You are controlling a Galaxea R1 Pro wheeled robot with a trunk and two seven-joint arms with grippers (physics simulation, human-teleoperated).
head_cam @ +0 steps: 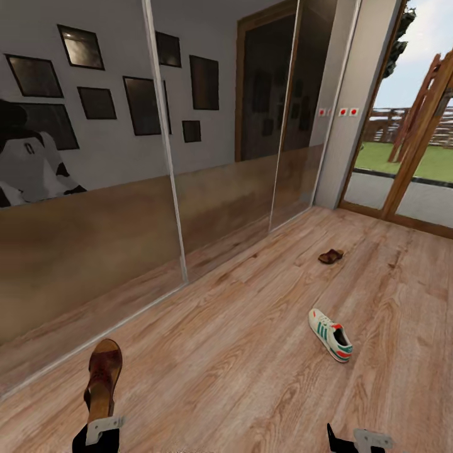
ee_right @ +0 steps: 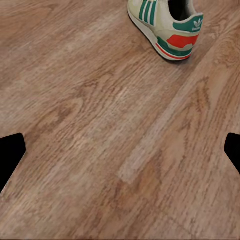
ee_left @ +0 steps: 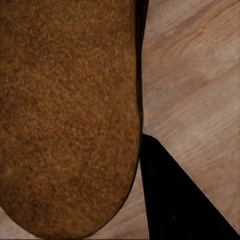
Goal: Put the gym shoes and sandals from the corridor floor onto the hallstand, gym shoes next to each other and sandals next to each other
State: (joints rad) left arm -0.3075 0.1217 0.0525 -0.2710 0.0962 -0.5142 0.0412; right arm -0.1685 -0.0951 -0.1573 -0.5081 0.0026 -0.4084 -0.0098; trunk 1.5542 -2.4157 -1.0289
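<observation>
My left tool [head_cam: 100, 428] grips one sandal [head_cam: 104, 377]. My right tool [head_cam: 355, 440] is spread and empty; a gym shoe [head_cam: 330, 334] lies on the floor [head_cam: 239, 352] just ahead of it, long axis pointing away.

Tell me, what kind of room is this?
Probably a home hallway: wood plank floor, mirrored sliding doors along one wall, a glass door to a garden, and a gym shoe on the floor.

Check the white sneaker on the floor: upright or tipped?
Upright. The gym shoe sits sole-down on the corridor floor, opening facing up; the right wrist view shows its heel patch level.
</observation>
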